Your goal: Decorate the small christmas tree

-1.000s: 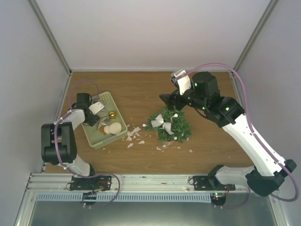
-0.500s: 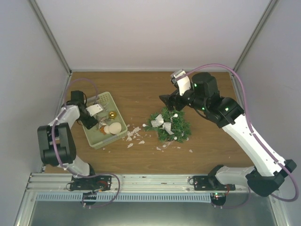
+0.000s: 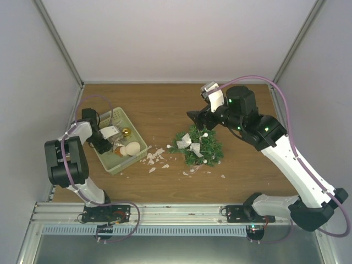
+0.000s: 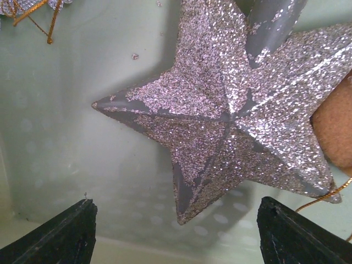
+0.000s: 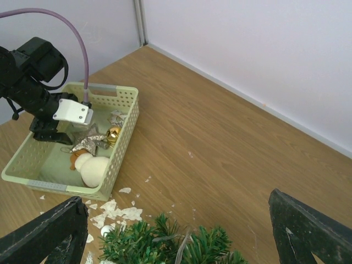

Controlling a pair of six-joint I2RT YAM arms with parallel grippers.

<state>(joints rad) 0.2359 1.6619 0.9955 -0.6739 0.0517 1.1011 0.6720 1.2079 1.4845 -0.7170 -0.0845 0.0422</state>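
Silver glitter star point(image 4: 231, 110) lies in the pale green tray point(image 5: 55, 187) just ahead of the left fingers point(image 4: 55, 234), which stand wide apart and grip nothing; that arm bends down into the tray. The right fingers point(image 5: 44, 234), also spread and empty, hang above the small christmas tree point(image 3: 201, 147) mid-worktop point(image 3: 165, 104), with that arm stretched forward.

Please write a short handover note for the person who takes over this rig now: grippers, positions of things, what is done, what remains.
Left gripper: open, empty, low in the pale green plastic tray, over the silver glitter star.
Right gripper: open, empty, just beyond the small dark green christmas tree.
Done: the tree carries a silver bow and small white balls.
Left: grasp the star; gold ball and white figure also wait in the tray.
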